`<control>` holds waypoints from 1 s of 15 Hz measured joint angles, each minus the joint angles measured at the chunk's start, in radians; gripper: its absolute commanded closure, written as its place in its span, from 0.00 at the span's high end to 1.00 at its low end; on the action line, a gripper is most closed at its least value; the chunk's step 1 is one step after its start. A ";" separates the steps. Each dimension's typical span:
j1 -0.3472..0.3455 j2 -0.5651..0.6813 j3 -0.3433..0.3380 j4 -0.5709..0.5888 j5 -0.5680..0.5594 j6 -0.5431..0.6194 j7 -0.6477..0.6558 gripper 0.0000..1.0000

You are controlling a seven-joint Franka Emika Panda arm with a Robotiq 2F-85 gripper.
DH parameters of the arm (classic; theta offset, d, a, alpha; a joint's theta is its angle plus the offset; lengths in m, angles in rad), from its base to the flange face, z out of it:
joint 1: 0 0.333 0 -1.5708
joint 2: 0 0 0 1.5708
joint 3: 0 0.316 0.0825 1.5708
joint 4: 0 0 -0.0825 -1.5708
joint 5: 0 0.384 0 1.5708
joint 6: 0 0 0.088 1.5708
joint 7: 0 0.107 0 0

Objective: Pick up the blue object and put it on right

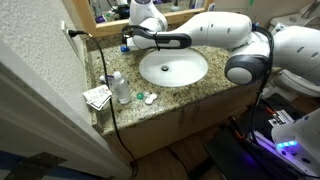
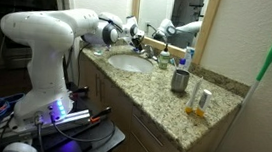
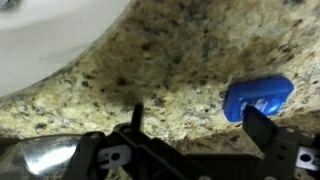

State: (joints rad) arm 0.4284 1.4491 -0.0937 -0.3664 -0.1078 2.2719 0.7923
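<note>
jaws wide apart and empty over the speckled counter (image 3: 170, 70); the blue object (image 3: 258, 98) lies at the frame's right, just beside one jaw.

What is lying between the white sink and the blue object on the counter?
Nothing but the bare speckled granite counter lies between the sink and the blue object. The wrist view shows this stretch.

The small piece (image 3: 258, 98) lay on the bench (image 3: 170, 70), near the sink's (image 3: 50, 40) rim. The claw (image 3: 200, 130) hung above the bench, with one finger right beside the piece.
</note>
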 measured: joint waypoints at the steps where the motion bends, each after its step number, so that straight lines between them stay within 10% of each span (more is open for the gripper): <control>1: 0.001 0.000 0.001 0.000 0.000 -0.004 -0.009 1.00; 15: 0.008 -0.084 0.076 0.002 0.037 -0.439 -0.177 1.00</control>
State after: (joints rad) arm 0.4369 1.3653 -0.0177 -0.3642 -0.0706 1.8331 0.6152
